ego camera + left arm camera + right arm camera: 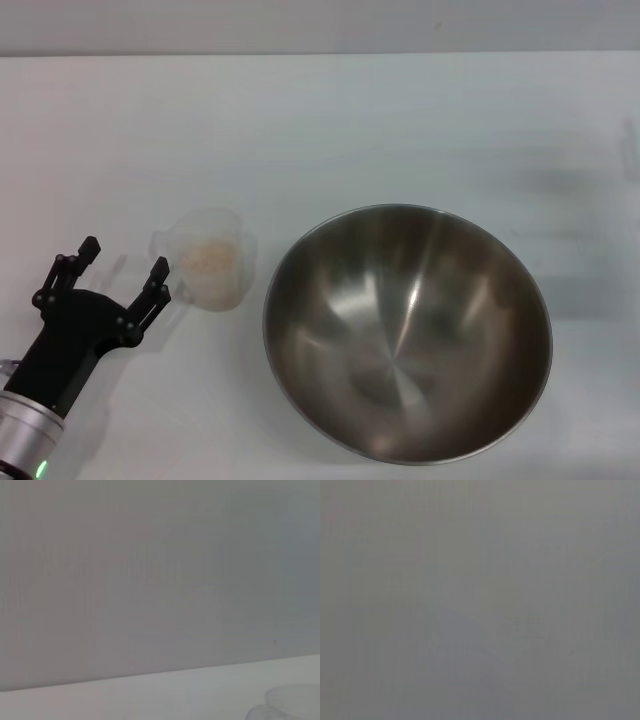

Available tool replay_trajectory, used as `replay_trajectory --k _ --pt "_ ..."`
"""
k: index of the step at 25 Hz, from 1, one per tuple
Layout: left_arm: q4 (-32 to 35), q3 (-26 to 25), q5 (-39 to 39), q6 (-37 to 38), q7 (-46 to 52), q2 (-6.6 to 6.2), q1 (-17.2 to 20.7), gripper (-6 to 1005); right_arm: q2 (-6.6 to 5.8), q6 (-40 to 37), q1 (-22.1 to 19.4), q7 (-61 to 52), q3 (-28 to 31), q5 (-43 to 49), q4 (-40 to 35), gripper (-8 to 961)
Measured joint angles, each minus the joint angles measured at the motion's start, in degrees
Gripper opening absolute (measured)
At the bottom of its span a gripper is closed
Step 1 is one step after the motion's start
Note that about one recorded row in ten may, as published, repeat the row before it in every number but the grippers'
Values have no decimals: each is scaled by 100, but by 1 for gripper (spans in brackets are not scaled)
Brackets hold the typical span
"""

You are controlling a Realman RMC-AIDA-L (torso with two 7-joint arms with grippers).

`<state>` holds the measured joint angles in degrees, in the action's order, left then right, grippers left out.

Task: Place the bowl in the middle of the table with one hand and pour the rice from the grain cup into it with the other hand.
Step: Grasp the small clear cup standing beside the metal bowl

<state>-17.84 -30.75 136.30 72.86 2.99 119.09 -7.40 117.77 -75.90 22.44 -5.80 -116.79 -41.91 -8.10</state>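
Our left gripper [124, 270] is sitting spread wide and gripping nothing, just beside the cup [208, 262], whose handle is pointing toward it. The rice [210, 258] is lying in the cup, and the bowl [407, 333] is standing empty just beside the cup on its other side, roughly mid-worktop. Our right gripper is showing in no view.

We are judging the risks from here. The cup is light and slick, so a finger arriving off-line could be nudging it into the bowl's wall or tipping it, scattering grains. A shallow pinch could be letting it twist during the pour. A fast tilt could be sending rice over the rim.

The worktop [400, 130] is lying flat, white and plain; a grey wall is rising behind its far edge.
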Motion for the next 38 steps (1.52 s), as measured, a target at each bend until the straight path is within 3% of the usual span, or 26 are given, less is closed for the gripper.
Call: replay_trajectory --k 17,38 --pt "61 -69 -270 -497 -12 0 -361 789 0 -5 7 0 0 -4 2 517" --pt "8 -138 -280 -578 -39 8 -465 785 -8 173 186 0 0 -1 11 518"
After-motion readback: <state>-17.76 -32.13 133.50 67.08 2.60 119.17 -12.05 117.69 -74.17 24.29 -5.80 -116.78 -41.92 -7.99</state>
